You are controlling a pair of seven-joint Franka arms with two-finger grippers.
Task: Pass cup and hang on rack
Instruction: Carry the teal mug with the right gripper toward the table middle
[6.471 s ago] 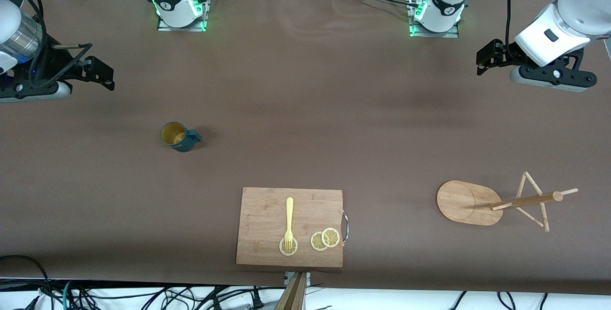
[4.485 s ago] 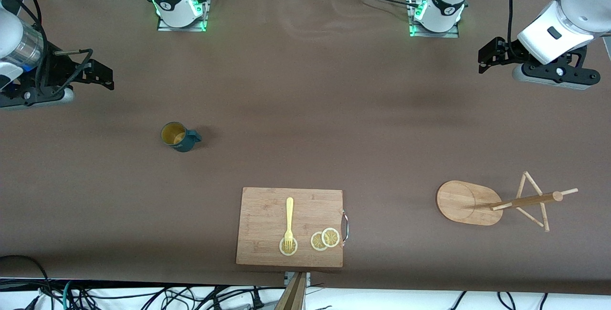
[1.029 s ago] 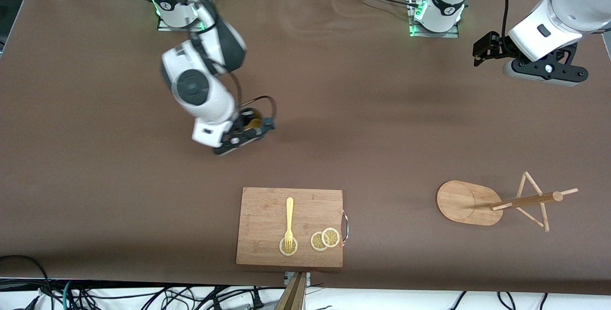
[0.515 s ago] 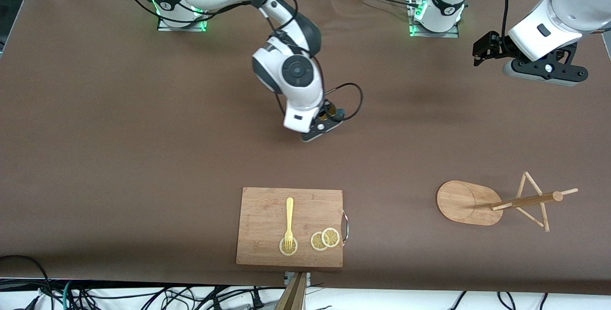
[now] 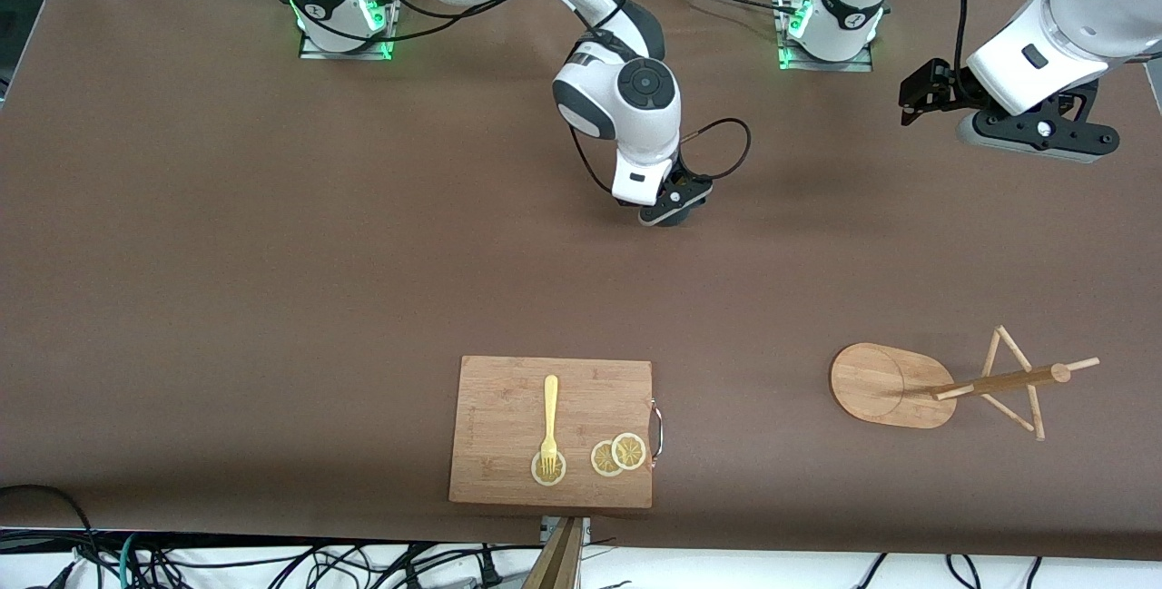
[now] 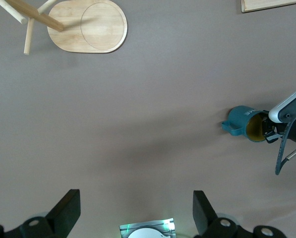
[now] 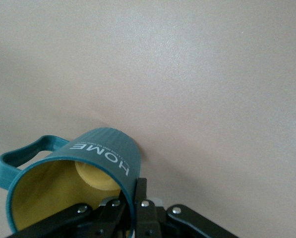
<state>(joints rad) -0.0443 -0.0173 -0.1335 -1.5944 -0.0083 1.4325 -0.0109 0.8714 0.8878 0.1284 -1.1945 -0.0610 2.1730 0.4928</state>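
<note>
Right gripper (image 5: 673,208) over the middle of the table (image 5: 272,253), clamped on the rim of the cup (image 7: 73,183), one finger inside the yellowish bowl and one outside on the teal wall. Cup tilted in the grip, mouth toward the wrist camera, white "HOME" lettering readable on the ribbed outside, loop handle sticking out to one side. Hidden under the wrist in the front view; seen plainly from the left wrist view as a teal cup (image 6: 247,124) at the tip of the right arm, handle pointing toward the left arm's end of the table. Probably just off the cloth rather than resting on it, though hard to tell from these angles.

Left gripper (image 5: 917,92) waiting, hanging over the table near its own end, fingers (image 6: 68,208) spread wide with nothing between them.

Rack (image 5: 894,385) standing toward the left arm's end, nearer to the front camera than both grippers, pegs bare. Well apart from the cup.

Cutting board (image 5: 508,389) at the table's near edge, carrying a yellow fork (image 5: 550,417) and lemon slices (image 5: 618,454).
</note>
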